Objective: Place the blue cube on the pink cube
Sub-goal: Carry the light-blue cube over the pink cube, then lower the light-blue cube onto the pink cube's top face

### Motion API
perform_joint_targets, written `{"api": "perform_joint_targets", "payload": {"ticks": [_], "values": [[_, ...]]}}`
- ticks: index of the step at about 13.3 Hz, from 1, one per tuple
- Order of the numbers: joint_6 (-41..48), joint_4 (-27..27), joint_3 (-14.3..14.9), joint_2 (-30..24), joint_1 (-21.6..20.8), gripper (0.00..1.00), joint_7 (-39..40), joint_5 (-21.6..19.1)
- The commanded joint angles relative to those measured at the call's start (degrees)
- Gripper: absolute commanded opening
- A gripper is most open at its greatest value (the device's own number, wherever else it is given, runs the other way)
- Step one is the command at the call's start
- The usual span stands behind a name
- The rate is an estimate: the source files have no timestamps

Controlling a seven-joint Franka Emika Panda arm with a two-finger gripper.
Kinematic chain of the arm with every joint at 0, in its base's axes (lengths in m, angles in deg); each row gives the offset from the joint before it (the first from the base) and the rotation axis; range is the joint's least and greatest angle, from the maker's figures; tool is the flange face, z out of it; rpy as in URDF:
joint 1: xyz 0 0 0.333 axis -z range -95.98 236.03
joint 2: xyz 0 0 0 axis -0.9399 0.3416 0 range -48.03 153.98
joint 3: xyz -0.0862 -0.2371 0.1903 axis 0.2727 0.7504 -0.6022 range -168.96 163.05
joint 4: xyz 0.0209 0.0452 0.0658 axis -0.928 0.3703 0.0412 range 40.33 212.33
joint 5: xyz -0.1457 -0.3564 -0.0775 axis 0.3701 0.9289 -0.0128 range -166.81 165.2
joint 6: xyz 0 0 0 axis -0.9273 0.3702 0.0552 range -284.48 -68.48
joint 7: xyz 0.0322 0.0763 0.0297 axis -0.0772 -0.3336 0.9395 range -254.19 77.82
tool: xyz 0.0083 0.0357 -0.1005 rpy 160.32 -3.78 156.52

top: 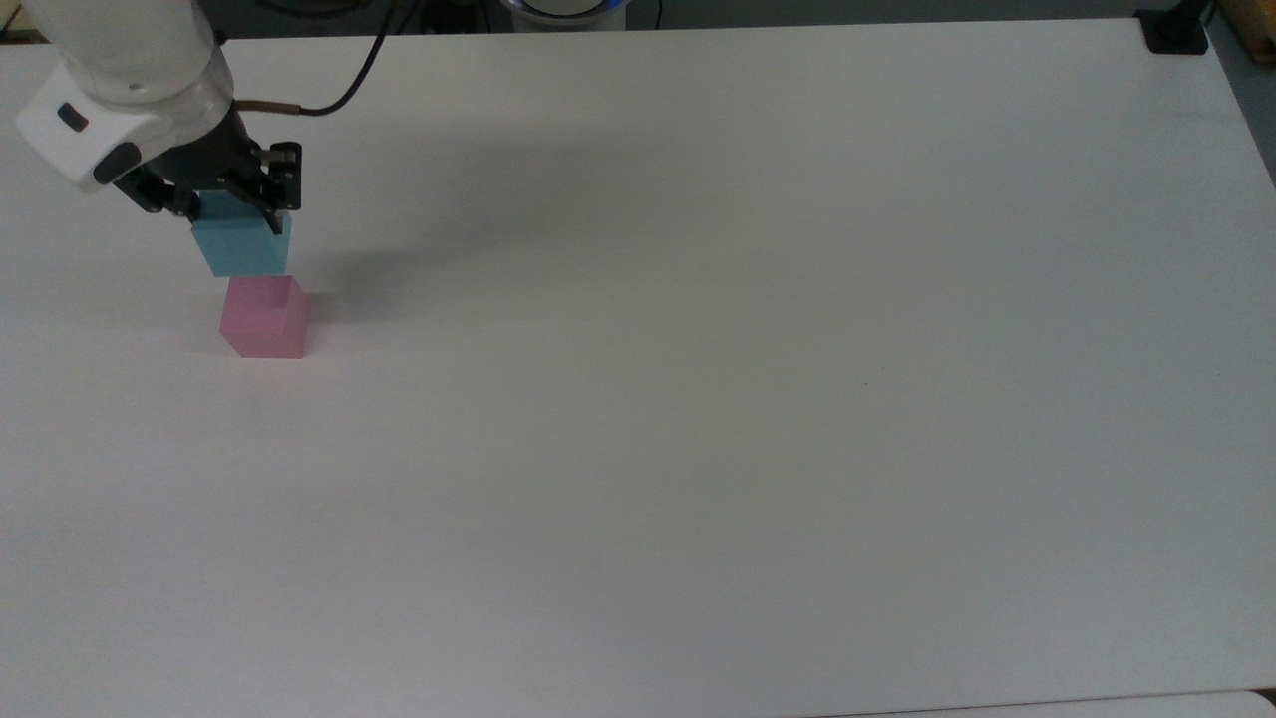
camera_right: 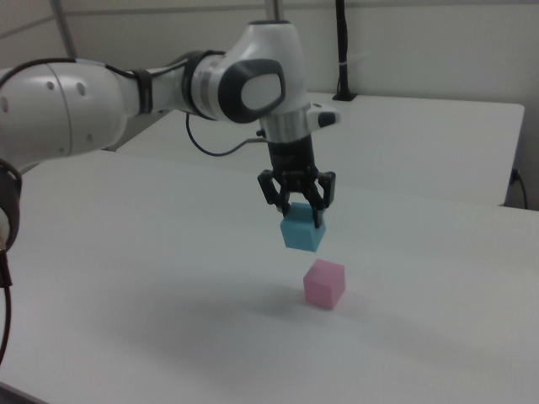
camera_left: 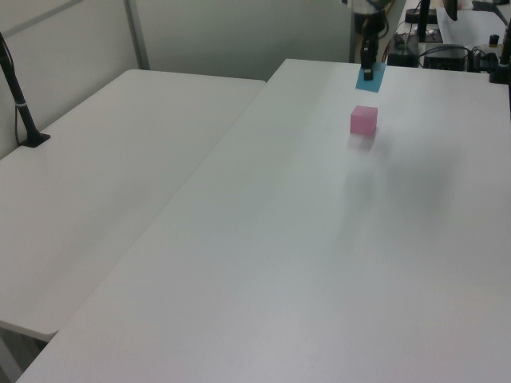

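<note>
Right view is showing the gripper [camera_right: 299, 212] clamping the blue cube [camera_right: 303, 233] from above, hanging it clear of the table [camera_right: 168, 337] and apart from the pink cube [camera_right: 325, 284], which is sitting lower and toward the right view's right, probably so the load can be carried across and lowered without knocking it. Both cubes are looking matte, plain-faced and alike in size, one sky blue, one pastel pink.

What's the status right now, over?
Hand shut on blue cube, airborne. Pink cube on table, untouched, not yet under it. Nothing between.
</note>
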Motion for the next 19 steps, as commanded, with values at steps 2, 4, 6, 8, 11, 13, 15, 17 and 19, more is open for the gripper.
{"api": "perform_joint_targets", "payload": {"ticks": [2, 4, 6, 8, 11, 13, 15, 17, 19], "values": [[-1.49, -1.83, 0.22, 3.76, 1.28, 0.36, -2.98, -0.28], [-2.11, -1.83, 0.13, 4.38, 1.72, 0.35, -4.91, -0.46], [-2.28, -1.92, 0.04, 4.91, 1.73, 0.35, -6.23, -0.46], [-2.46, -1.92, -0.13, 5.17, 1.73, 0.35, -6.32, -0.46], [-4.56, -1.83, -0.22, 6.13, 1.64, 0.36, -7.20, -0.46], [-5.62, -1.83, -0.31, 6.58, 1.64, 0.36, -7.64, -0.46], [-5.89, -1.83, -0.40, 7.10, 1.55, 0.37, -7.73, -0.46], [-5.71, -1.74, -0.40, 7.19, 1.55, 0.39, -7.73, -0.46], [-5.97, -1.57, -0.40, 7.28, 1.73, 0.39, -7.64, -0.54]]}}
